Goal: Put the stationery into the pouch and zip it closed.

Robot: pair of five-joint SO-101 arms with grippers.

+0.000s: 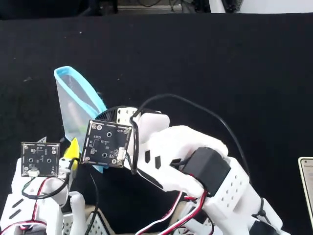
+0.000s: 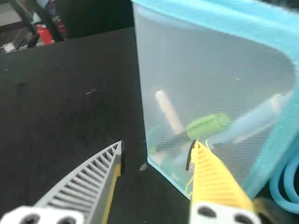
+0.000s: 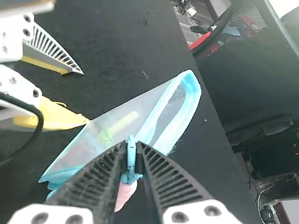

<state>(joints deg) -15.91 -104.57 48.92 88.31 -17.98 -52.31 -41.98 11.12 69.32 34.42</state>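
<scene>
The pouch (image 1: 73, 105) is translucent mesh with light blue trim and is held up above the black table, its mouth (image 3: 180, 100) gaping at the far end. Inside lie a green item (image 2: 208, 125), a white pen (image 2: 167, 111) and a blue pen (image 2: 252, 120). My left gripper (image 2: 156, 161) is open at the pouch's near lower corner, with its yellow finger (image 2: 212, 179) touching the mesh and its grey finger (image 2: 88, 186) above the bare table. My right gripper (image 3: 130, 151) is shut on the blue zipper pull (image 3: 131, 163) at the pouch's near end. A pink thing (image 3: 124, 195) shows just below the fingers.
The black table (image 1: 220, 68) is bare behind and to the right of the pouch. A pale flat object (image 1: 307, 176) lies at the right edge. The right arm's white body (image 1: 195, 166) and cables crowd the front. Chairs and clutter (image 3: 261, 135) stand beyond the table.
</scene>
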